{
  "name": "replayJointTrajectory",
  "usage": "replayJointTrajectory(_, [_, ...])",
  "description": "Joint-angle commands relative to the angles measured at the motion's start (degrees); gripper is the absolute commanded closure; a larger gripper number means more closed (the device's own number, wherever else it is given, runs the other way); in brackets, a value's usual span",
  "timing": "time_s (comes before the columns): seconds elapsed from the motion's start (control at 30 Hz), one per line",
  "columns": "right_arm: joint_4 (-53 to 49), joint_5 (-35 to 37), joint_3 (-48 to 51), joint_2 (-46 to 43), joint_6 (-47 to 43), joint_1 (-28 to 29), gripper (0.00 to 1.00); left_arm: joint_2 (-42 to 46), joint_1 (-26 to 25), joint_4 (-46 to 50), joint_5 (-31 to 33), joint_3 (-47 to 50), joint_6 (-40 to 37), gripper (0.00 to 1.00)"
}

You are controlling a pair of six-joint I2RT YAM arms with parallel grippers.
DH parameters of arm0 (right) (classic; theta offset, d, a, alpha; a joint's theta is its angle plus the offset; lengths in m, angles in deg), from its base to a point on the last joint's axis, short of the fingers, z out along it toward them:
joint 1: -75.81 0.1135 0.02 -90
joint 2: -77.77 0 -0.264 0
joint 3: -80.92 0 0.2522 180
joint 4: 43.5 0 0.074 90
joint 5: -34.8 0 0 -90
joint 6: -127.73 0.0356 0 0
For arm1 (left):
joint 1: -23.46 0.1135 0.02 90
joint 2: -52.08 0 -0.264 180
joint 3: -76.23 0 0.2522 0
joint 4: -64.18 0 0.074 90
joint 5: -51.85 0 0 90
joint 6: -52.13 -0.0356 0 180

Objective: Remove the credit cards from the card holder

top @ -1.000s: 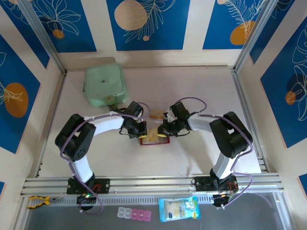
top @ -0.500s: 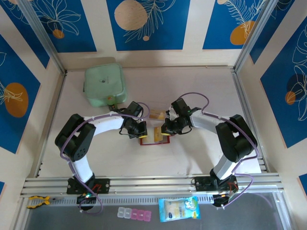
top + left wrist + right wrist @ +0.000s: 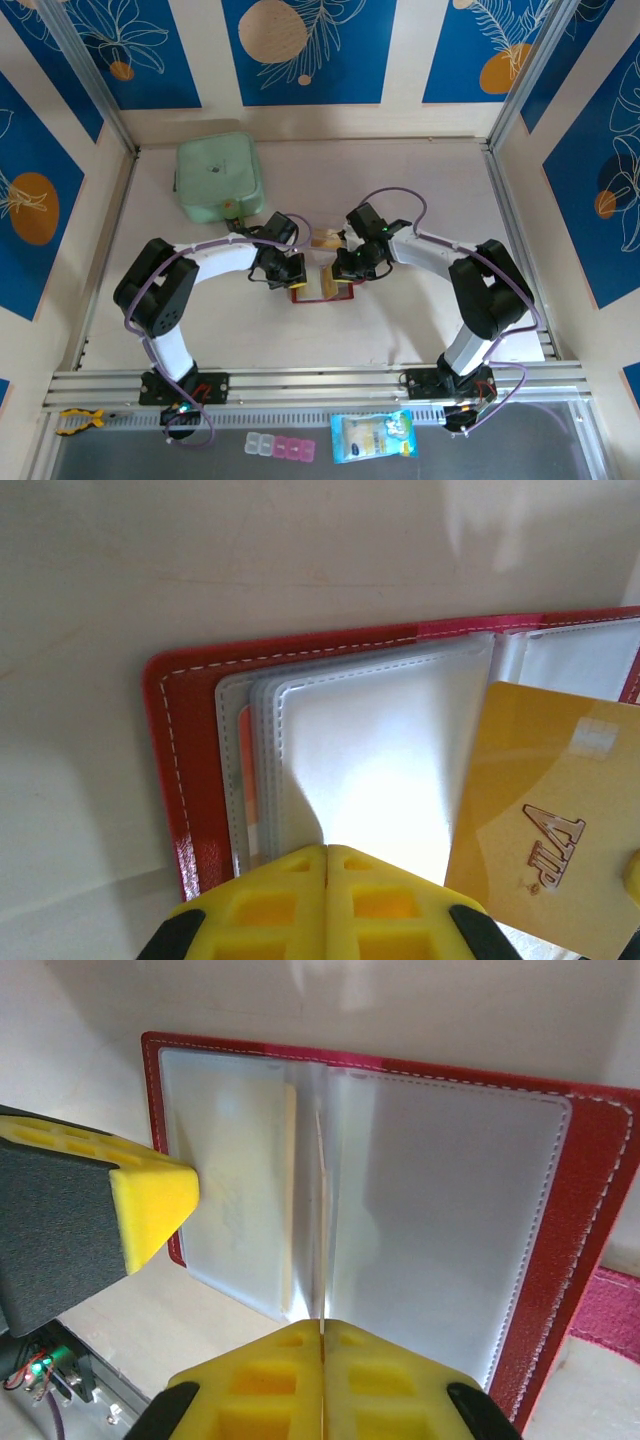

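Presently, items on view:

**Left pincer** (image 3: 325,865). Yellow ribbed fingers, closed tip to tip. The tips bear down on the sleeves (image 3: 380,750) directly ahead of them. Whether they nip a leaf, I cannot tell.

**Right pincer** (image 3: 322,1328). Clamped on the gold card (image 3: 530,810), which runs edge-on straight out from between its fingers, above the holder's middle fold.

**Holder** (image 3: 190,780). Lies open and flat on the table (image 3: 200,560), under and just ahead of both pincers.

**Hazards, as I judge them:**
- The grip on the gold card is a narrow one on a smooth face, so a sideways pull could let it twist or drop.
- I cannot tell whether its far end is clear of its sleeve. If not, the stitched lip may snag it and drag the holder up.
- The left tips rest on slick plastic. Should they skid, nothing pins the holder.
- Loose leaves may flop over the tucked card (image 3: 288,1210).

**Materials:**
- Holder: glossy red leather-look cover, white stitching, rounded corners.
- Sleeves: frosted, soft and shiny, stacked like pages.
- Gold card: stiff, thin, matt gold with raised "VIP" lettering. It sits tilted, right of the left pincer.
- Tucked card: shows as a tan edge inside a sleeve, left of the right pincer.
- Loose card (image 3: 325,238): pale tan, flat on the table just beyond both pincers, apart from the holder.
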Motion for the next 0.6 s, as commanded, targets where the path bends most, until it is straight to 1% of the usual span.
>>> replayJointTrajectory(0.0, [-1.57, 0.78, -1.76, 0.77, 0.76, 1.01, 0.89, 0.68, -0.16, 2.83, 1.93, 1.57, -0.29, 1.0])
replayJointTrajectory(0.13, [-0.55, 0.47, -1.42, 0.76, 2.03, 1.58, 0.86, 0.75, -0.08, 2.72, 1.98, 1.53, -0.26, 1.0])
replayJointTrajectory(0.3, [-0.29, 0.82, -1.06, 0.88, 2.71, 1.82, 0.86, 0.84, -0.16, 2.79, 1.9, 1.53, -0.26, 1.0])
replayJointTrajectory(0.57, [-1.49, 2.04, -1.53, -0.91, 2.19, 1.73, 0.94, 1.36, -0.16, 2.62, 2.02, 1.79, -0.49, 0.99])
